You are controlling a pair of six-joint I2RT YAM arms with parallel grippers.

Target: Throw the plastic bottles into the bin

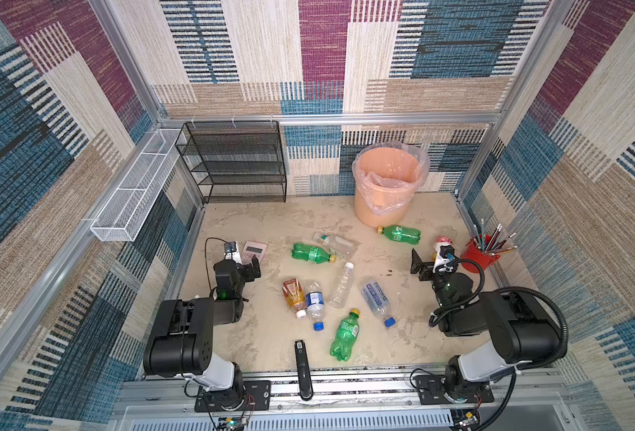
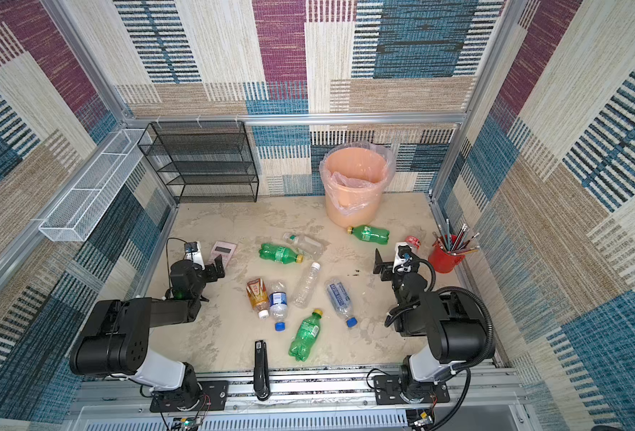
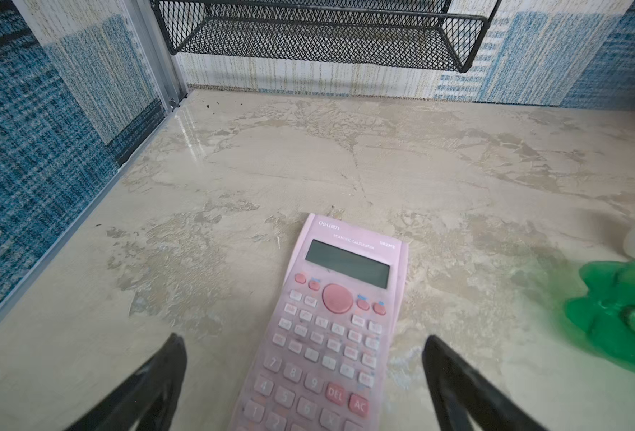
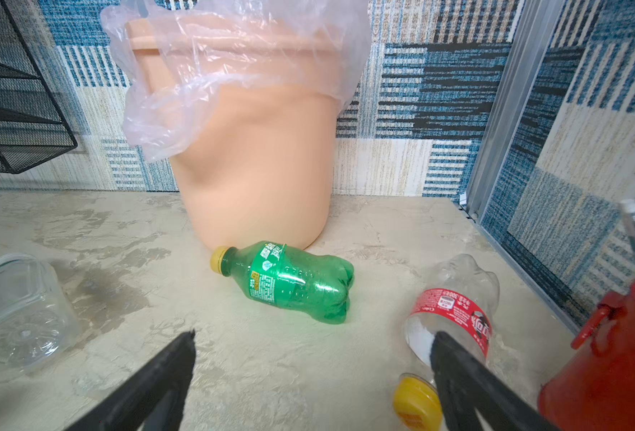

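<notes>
The peach-orange bin [image 1: 362, 203], lined with a clear bag, stands at the back right of the table. Several plastic bottles lie on their sides. A green bottle [image 1: 400, 233] rests at the bin's foot. Another green bottle [image 1: 312, 253] lies beside a clear bottle [image 1: 334, 243]. An amber bottle [image 1: 293, 294] and a white-capped clear bottle [image 1: 342, 285] lie mid-table, and a third green bottle [image 1: 346, 334] lies nearer the front. My right gripper [image 4: 314, 333] is open and empty, and a red-labelled clear bottle [image 4: 454, 309] lies beside one finger. My left gripper [image 3: 301, 337] is open above a pink calculator [image 3: 346, 298].
A black stapler [image 1: 303, 367] lies at the front edge. A red pencil cup [image 1: 478, 257] stands by the right wall, close to my right gripper [image 1: 418, 265]. A black mesh shelf [image 1: 234, 160] hangs at the back left, with a white wire basket [image 1: 137, 190] on the left wall.
</notes>
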